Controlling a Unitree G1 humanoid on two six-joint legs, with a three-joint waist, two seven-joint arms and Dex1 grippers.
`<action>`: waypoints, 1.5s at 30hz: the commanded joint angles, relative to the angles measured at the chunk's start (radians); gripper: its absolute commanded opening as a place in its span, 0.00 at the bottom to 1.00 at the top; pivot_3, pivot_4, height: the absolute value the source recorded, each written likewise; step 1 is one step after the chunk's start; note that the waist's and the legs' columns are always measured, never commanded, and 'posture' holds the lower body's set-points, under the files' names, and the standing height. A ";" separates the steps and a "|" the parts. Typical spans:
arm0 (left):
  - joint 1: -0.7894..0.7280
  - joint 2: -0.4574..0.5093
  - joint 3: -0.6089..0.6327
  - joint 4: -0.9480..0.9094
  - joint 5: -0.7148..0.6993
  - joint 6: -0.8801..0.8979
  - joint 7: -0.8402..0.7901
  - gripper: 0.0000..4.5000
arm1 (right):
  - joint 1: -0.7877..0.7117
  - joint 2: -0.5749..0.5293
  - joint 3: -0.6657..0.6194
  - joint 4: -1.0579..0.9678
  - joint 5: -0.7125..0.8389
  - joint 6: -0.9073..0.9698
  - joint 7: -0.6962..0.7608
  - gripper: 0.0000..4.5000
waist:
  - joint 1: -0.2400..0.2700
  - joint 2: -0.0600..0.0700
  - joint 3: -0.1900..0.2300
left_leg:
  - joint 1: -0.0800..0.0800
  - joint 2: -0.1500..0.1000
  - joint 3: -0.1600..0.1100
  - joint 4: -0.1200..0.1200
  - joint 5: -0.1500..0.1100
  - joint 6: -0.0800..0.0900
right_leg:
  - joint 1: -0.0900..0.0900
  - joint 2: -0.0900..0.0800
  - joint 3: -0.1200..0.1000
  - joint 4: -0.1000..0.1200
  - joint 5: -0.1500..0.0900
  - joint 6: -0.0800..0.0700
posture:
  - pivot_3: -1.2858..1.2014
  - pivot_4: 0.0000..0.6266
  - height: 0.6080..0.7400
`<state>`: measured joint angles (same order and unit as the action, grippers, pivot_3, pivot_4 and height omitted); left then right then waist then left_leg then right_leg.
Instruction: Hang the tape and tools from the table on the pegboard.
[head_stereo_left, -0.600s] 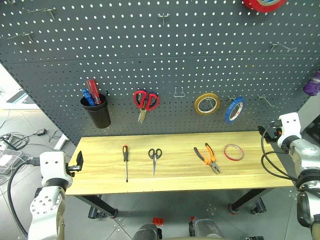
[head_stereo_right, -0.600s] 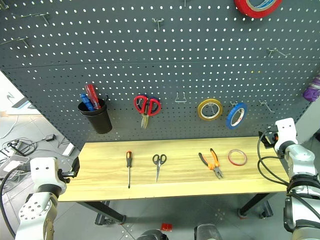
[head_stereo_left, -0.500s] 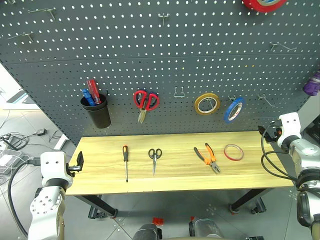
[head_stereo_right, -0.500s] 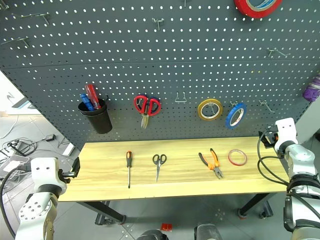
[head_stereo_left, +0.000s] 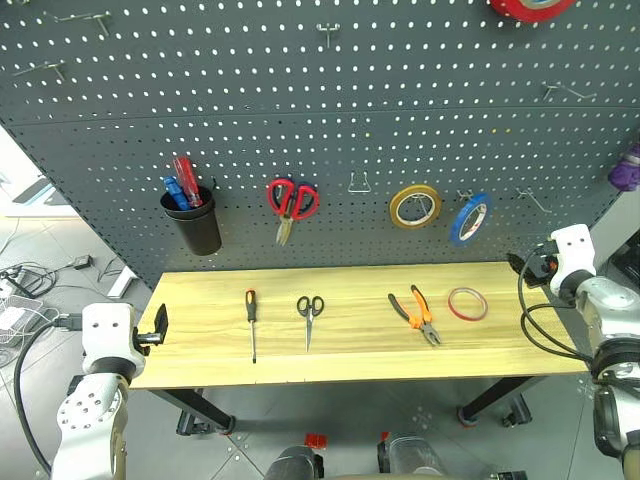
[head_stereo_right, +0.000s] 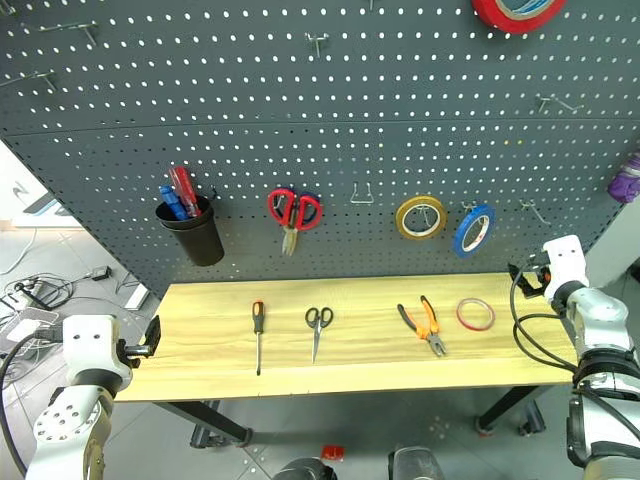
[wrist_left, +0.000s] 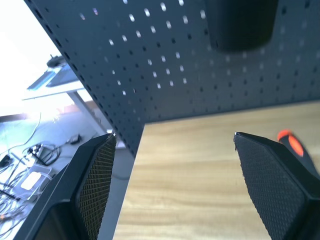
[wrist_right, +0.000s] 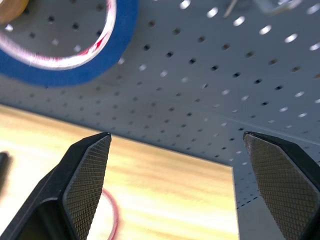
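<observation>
Red tape (head_stereo_left: 467, 304), pliers (head_stereo_left: 417, 316), scissors (head_stereo_left: 309, 312), screwdriver (head_stereo_left: 251, 318) all lying on counter (head_stereo_left: 350, 360); none of them hung on pegboard (head_stereo_left: 330, 120) yet. Left end effector (head_stereo_left: 160, 325) and right end effector (head_stereo_left: 517, 265) gaping, empty.

Both arms are white and pale grey, built of rounded joint shells — the left arm (head_stereo_left: 92, 395) has a ring of small dark screws on its lower shell. Black cables loop beside each, the right arm (head_stereo_left: 607, 330) included. The fingers (wrist_left: 272, 185) are black with a fine diamond-knurled face — blunt, wedge-shaped tips.
</observation>
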<state>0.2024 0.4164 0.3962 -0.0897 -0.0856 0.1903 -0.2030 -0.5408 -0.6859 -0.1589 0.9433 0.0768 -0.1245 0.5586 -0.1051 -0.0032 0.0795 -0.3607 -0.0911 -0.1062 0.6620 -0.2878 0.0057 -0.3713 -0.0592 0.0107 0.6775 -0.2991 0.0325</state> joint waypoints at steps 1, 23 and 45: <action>-0.017 -0.008 -0.054 -0.071 0.032 0.005 0.011 0.88 | 0.037 0.000 0.041 -0.115 -0.028 0.101 0.020 1.00 | -0.001 0.000 0.013 | 0.000 0.000 0.000 0.000 0.000 0.000 | 0.000 0.000 0.000 0.000 0.000 0.000 | 0.42 0.22 1.00; -0.412 0.091 -0.609 -0.153 -0.087 0.143 -0.557 0.88 | -0.004 0.029 0.309 -0.394 -0.150 0.401 0.201 1.00 | -0.100 -0.012 0.211 | -0.007 0.013 0.019 0.001 -0.001 0.005 | -0.009 0.007 0.008 -0.004 0.007 0.000 | 0.36 0.54 1.00; -0.435 0.069 -0.689 -0.090 -0.003 0.000 -0.591 0.89 | -0.453 0.175 0.555 0.323 -0.466 0.121 0.298 0.41 | -0.146 -0.019 0.237 | -0.020 0.014 0.025 0.003 -0.001 0.006 | -0.025 0.007 0.012 -0.001 0.008 0.002 | 0.37 0.51 1.00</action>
<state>-0.2406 0.4970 -0.3075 -0.1603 -0.0762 0.2110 -0.7961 -0.9885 -0.5049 0.3780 1.2292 -0.3595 0.0218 0.8542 -0.2512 -0.0226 0.3170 -0.3810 -0.0772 -0.0809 0.6653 -0.2891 0.0115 -0.3963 -0.0523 0.0223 0.6769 -0.2910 0.0340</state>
